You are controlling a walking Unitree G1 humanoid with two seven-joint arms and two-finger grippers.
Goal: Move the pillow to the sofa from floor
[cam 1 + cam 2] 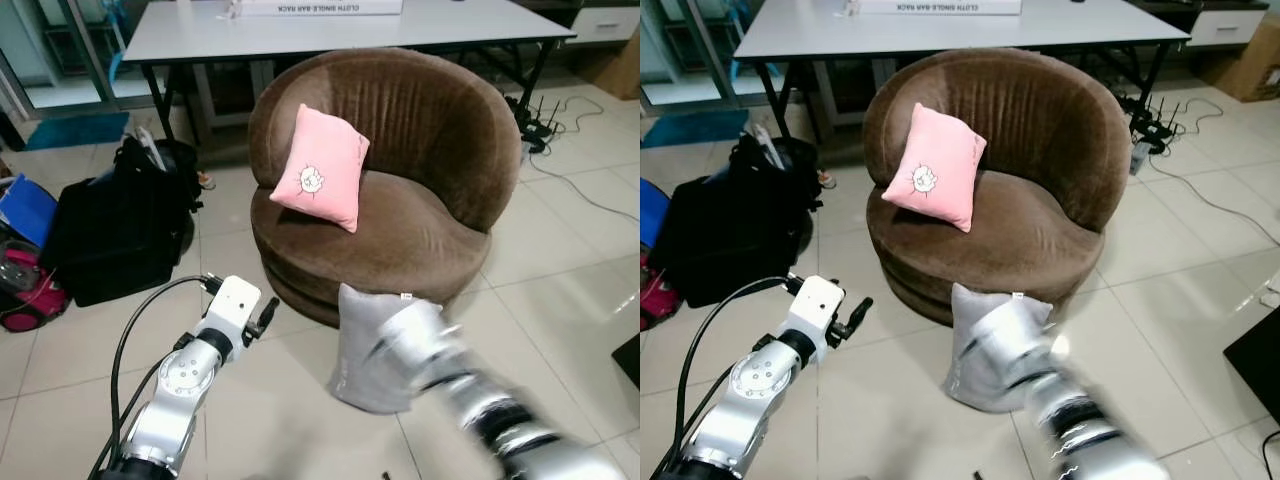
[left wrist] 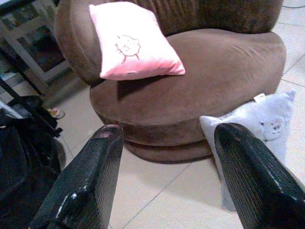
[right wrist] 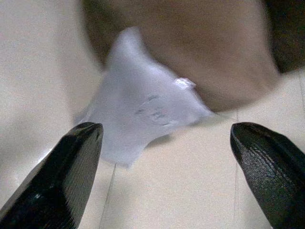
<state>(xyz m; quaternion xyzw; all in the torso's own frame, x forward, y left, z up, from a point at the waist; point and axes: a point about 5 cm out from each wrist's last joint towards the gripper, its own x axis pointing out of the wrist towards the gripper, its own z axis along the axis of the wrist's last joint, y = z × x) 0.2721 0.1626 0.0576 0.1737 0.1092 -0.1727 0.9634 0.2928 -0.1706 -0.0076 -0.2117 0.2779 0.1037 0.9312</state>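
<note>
A grey pillow (image 1: 355,345) stands on the tiled floor, leaning against the front of the round brown sofa (image 1: 420,230). A pink pillow (image 1: 322,168) with a small cat print rests on the sofa seat against its back. My right arm (image 1: 470,395) is blurred and reaches over the grey pillow from the lower right. Seen from the right wrist, my right gripper (image 3: 164,176) is open and wide, with the grey pillow (image 3: 143,105) ahead between its fingers, not touching. My left gripper (image 2: 167,181) is open and empty, held left of the grey pillow (image 2: 257,124) and facing the sofa.
A black bag (image 1: 115,225) and a red vacuum cleaner lie on the floor left of the sofa. A grey table (image 1: 340,25) stands behind it. Cables (image 1: 560,120) run over the floor at the back right. A dark object (image 1: 630,365) sits at the right edge.
</note>
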